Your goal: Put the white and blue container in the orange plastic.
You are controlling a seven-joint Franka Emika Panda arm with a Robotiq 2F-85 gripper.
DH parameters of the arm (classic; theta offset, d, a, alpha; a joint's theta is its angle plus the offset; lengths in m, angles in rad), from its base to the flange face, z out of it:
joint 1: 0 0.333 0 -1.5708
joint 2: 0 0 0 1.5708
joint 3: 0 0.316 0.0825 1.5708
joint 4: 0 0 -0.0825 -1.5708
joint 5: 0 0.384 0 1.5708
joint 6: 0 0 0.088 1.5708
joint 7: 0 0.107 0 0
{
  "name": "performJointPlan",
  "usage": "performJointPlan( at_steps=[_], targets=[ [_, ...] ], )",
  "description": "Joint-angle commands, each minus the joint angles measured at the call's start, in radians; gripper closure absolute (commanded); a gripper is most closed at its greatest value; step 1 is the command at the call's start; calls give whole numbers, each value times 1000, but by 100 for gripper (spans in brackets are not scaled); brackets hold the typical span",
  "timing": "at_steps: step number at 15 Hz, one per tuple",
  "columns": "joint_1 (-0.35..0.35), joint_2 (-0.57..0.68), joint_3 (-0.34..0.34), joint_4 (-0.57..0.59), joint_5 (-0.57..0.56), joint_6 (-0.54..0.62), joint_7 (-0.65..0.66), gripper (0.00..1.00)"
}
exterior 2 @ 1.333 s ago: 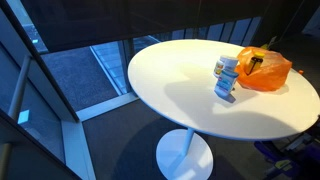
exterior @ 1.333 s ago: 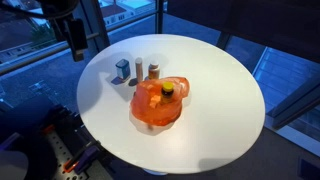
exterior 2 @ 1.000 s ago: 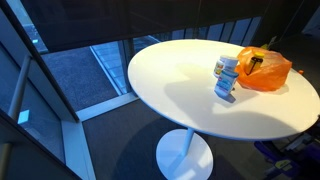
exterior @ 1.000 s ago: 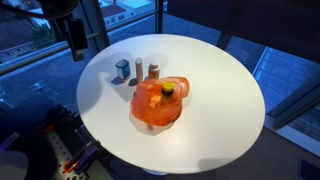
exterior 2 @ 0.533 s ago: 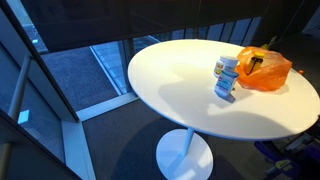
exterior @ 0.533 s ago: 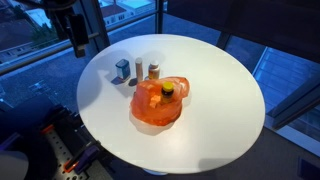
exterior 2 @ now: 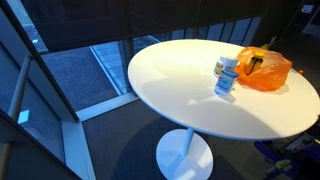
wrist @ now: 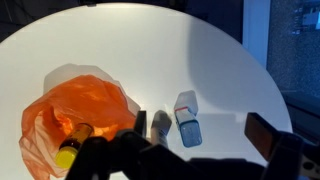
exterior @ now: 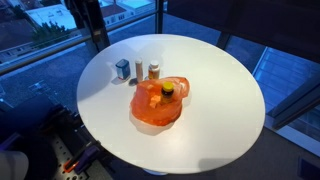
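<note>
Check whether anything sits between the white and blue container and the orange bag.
Yes. The grey bottle and the white bottle stand between the white and blue container and the orange plastic bag. Nothing visible blocks the hand.

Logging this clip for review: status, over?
Gripper high, jaws open, empty. White and blue container on table, outside orange bag. Small bottles right beside it.

Claw [exterior: 92,36] now nearer the table [exterior: 230,100] rim than a second ago.
</note>
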Motion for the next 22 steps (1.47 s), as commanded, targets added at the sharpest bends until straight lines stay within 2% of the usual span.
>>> performJointPlan(
  at_steps=[1,7,12,14,15,16,22],
  targets=[
    [0,135,15,105,11,38,65,0],
    [2,303,14,189,15,123,121,0],
    [15,403,14,202,42,215,87,0],
    [20,420,16,204,41,228,90,0],
    [22,415,15,216,45,197,100,0],
    [20,409,12,183,20,224,95,0],
    [25,429,15,184,39,240,81,0]
  ],
)
